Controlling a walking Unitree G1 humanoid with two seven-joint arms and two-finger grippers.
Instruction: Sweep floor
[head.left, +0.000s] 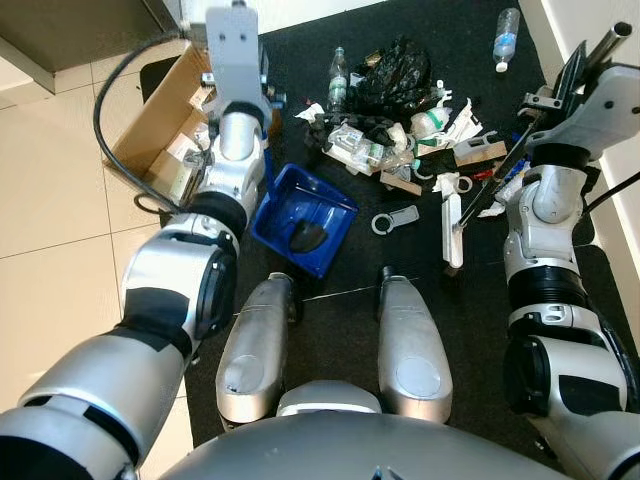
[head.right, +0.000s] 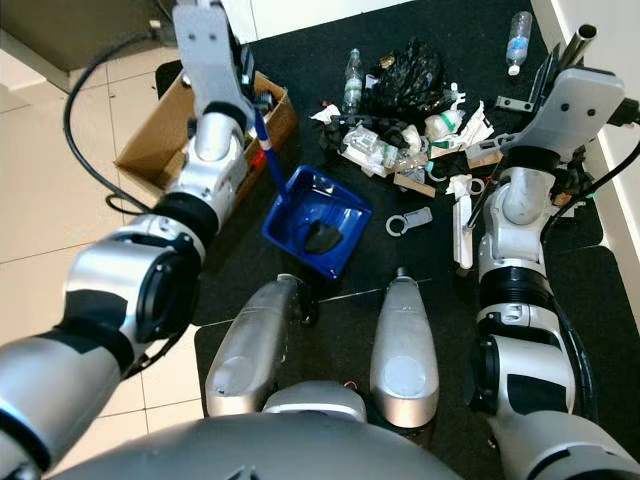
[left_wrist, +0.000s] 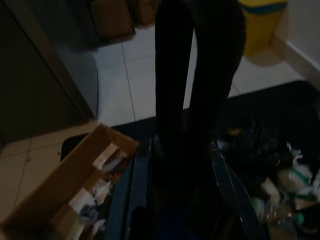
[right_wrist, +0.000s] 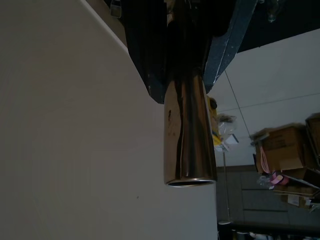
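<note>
A box (head.left: 165, 125) sits far left. The left gripper (head.right: 262, 130) has its jaws clamped on the handle of the blue dustpan (head.right: 318, 222), which rests on the black mat (head.left: 340, 300). Trash (head.left: 405, 130) lies beyond. The right gripper (right_wrist: 185, 55) has its jaws around the metal broom pole (right_wrist: 189, 135).

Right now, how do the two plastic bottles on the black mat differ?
The blue-labelled bottle lies by itself near the mat's far right corner; the green-labelled bottle sits against the trash pile, beside the black bag. The first has a pale cap and blue label, the second a greenish label. Both are clear plastic and look nearly empty.
</note>
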